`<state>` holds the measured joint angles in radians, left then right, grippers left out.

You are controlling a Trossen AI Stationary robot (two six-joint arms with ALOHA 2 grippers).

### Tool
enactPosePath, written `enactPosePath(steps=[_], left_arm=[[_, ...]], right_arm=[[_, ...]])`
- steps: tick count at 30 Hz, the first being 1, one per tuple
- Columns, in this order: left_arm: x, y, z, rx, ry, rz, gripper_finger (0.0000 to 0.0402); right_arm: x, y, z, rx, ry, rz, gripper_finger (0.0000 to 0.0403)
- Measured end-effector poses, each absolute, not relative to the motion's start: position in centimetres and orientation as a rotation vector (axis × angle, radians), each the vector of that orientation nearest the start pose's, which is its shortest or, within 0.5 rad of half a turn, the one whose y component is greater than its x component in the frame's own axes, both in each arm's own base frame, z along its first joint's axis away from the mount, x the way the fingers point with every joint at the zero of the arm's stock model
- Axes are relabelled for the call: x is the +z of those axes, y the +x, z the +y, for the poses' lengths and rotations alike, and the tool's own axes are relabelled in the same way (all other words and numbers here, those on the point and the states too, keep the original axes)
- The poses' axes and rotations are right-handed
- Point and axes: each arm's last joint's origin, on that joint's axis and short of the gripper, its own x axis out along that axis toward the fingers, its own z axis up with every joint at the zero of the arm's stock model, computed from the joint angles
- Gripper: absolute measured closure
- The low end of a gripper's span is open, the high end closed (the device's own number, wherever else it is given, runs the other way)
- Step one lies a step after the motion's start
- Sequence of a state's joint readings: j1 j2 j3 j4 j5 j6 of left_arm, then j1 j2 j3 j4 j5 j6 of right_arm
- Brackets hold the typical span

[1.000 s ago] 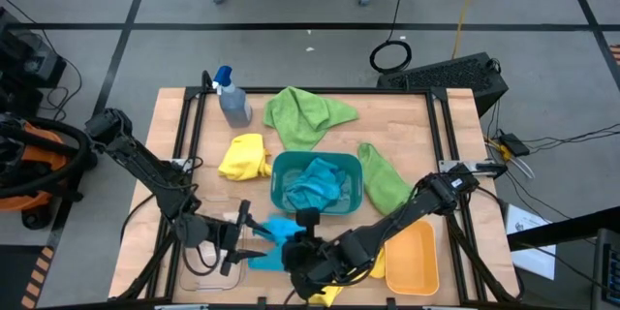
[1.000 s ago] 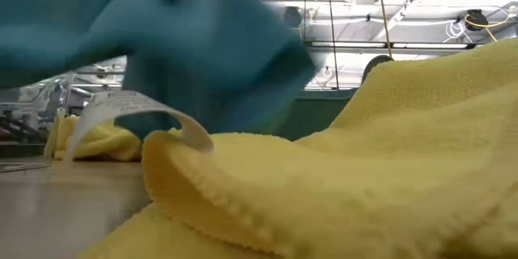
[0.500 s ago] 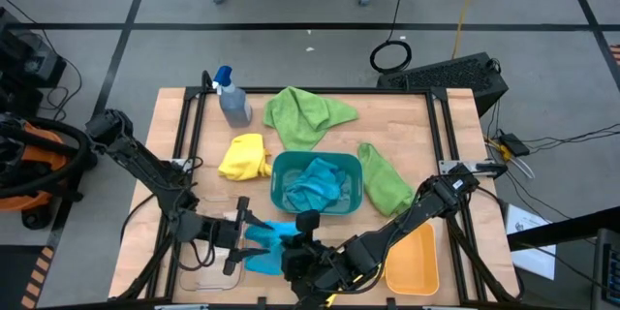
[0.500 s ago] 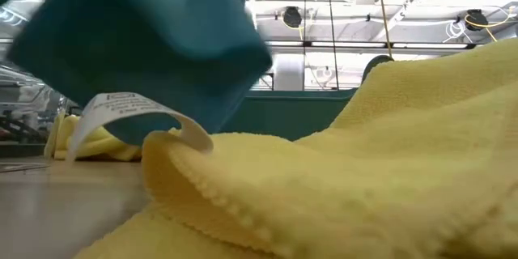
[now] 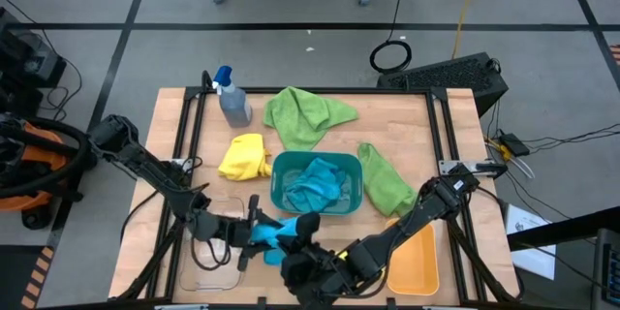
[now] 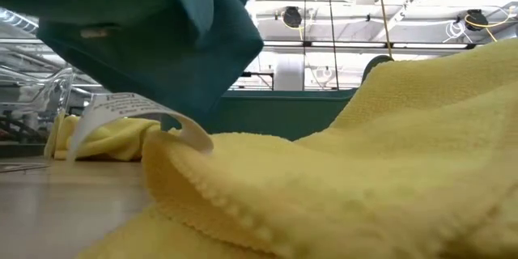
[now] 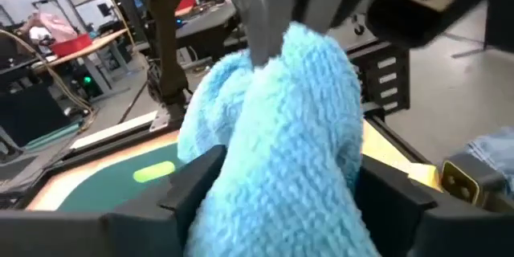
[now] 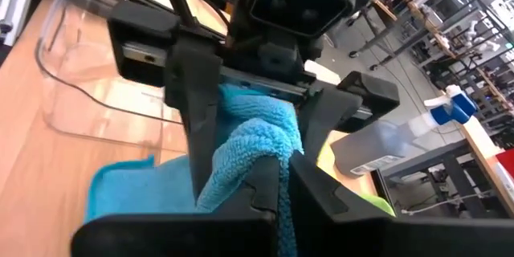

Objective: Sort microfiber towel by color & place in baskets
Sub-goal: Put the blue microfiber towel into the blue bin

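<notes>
Only one towel looks sorted so far: a blue towel [image 5: 315, 184] lies inside the teal basket [image 5: 282, 168] in the middle of the surface [image 5: 407, 126]. The orange basket [image 5: 417, 262] at my right near corner and the clear basket [image 5: 208, 273] at my left near corner both look empty.

The second blue towel [image 5: 274, 233] is mid-handoff, between the teal basket and the near edge. My right claw [image 8: 277, 181] is pinched together on a fold of it, and my left claw [image 7: 277, 185] has its fingers on either side of the same bunch, closing in but not yet fully clamped, as far as I can judge.

Left to do: this blue towel, two lime green towels, one [image 5: 305, 113] at the far side and one [image 5: 383, 179] just right of the teal basket, a yellow towel [image 5: 244, 156] left of that basket, and another yellow one [image 6: 364, 178] close to the low camera.

Compared with a second ago, my left claw has slid rightward onto the towel and narrowed its fingers, and the towel has shifted slightly left and up from the surface.
</notes>
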<state>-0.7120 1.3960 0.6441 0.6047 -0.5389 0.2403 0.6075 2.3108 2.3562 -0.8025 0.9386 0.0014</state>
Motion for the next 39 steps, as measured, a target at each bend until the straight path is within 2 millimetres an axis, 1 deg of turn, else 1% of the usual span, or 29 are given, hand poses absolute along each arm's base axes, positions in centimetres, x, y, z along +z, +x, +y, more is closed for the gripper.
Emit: enactPosePath(steps=[3, 6, 7, 8, 10, 12, 14, 20, 25, 27, 30, 34, 37, 39], left_arm=[[22.7, 22.5, -17.6, -0.201, 0.354, 0.094, 0.0253], [23.2, 22.3, -17.5, -0.2, 0.345, 0.081, 0.0345], [23.4, 22.2, -17.4, -0.2, 0.339, 0.075, 0.037], [23.7, 22.0, -17.4, -0.202, 0.328, 0.069, 0.0381], [24.3, 21.6, -17.3, -0.208, 0.299, 0.053, 0.0379], [24.8, 21.1, -17.5, -0.211, 0.288, 0.038, 0.037], [25.2, 20.4, -17.7, -0.207, 0.285, 0.029, 0.0369], [26.1, 18.6, -17.9, -0.152, 0.295, 0.036, 0.0386], [26.8, 18.0, -17.9, -0.135, 0.27, 0.01, 0.0384], [26.9, 18.0, -17.9, -0.135, 0.266, 0.006, 0.0384], [27.2, 18.0, -17.9, -0.13, 0.249, -0.02, 0.0384], [27.9, 18.0, -17.8, -0.121, 0.239, -0.074, 0.0384], [28.2, 18.1, -17.7, -0.111, 0.239, -0.099, 0.0384], [28.3, 18.2, -17.6, -0.103, 0.233, -0.105, 0.0384]], right_arm=[[31.1, 42.3, 27.1, -0.302, -0.554, 0.545, 0.0396], [31.2, 42.0, 27.5, -0.298, -0.559, 0.541, 0.0389], [31.3, 41.8, 27.6, -0.299, -0.546, 0.538, 0.0385], [31.4, 41.7, 27.6, -0.303, -0.524, 0.535, 0.0379], [31.5, 41.5, 27.6, -0.317, -0.475, 0.531, 0.0363], [31.6, 40.9, 27.5, -0.323, -0.447, 0.551, 0.0344], [31.5, 40.3, 27.6, -0.326, -0.416, 0.58, 0.0324], [30.7, 37.2, 27.9, -0.348, -0.377, 0.738, 0.0269], [30.3, 34.4, 28.5, -0.425, -0.341, 0.8, 0.0248], [30.1, 33.7, 28.8, -0.468, -0.318, 0.771, 0.0246], [29.3, 33.4, 29.3, -0.525, -0.329, 0.689, 0.0246], [27.9, 33.6, 29.3, -0.578, -0.373, 0.621, 0.0245], [27.4, 34.4, 28.2, -0.625, -0.45, 0.599, 0.0245], [27.3, 35.1, 26.8, -0.646, -0.512, 0.649, 0.0245]])
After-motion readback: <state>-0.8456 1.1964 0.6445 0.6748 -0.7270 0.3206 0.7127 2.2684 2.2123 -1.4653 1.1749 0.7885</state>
